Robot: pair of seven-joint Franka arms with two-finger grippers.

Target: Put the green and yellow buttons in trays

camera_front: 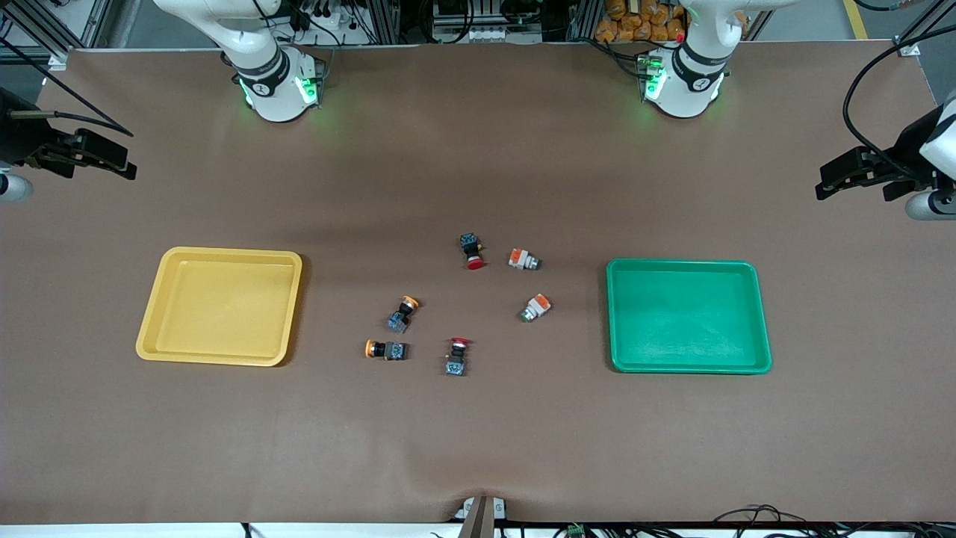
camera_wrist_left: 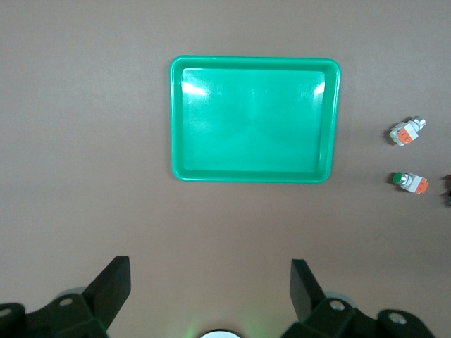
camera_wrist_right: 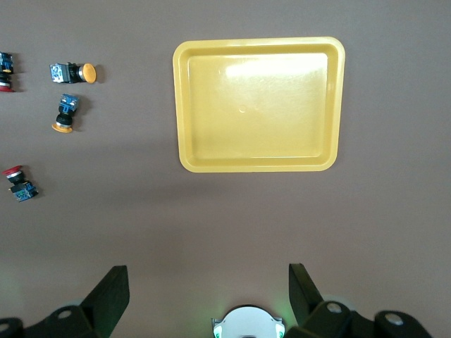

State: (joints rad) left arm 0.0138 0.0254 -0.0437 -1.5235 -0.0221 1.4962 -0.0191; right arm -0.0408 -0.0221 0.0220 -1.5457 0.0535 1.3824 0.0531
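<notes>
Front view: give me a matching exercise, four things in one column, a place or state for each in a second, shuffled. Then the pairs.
Things:
1. yellow tray
2. green tray
3. yellow-capped buttons
4. left gripper

Places or states:
A. toward the left arm's end of the table
B. open, holding nothing
C. toward the right arm's end of the table
D. on the table, between the trays

Pairs: 1-C, 2-A, 3-D, 4-B

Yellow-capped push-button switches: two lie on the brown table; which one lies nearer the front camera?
The yellow-capped push-button switch lying beside the red-capped switch; the other yellow-capped switch sits farther from that camera.
</notes>
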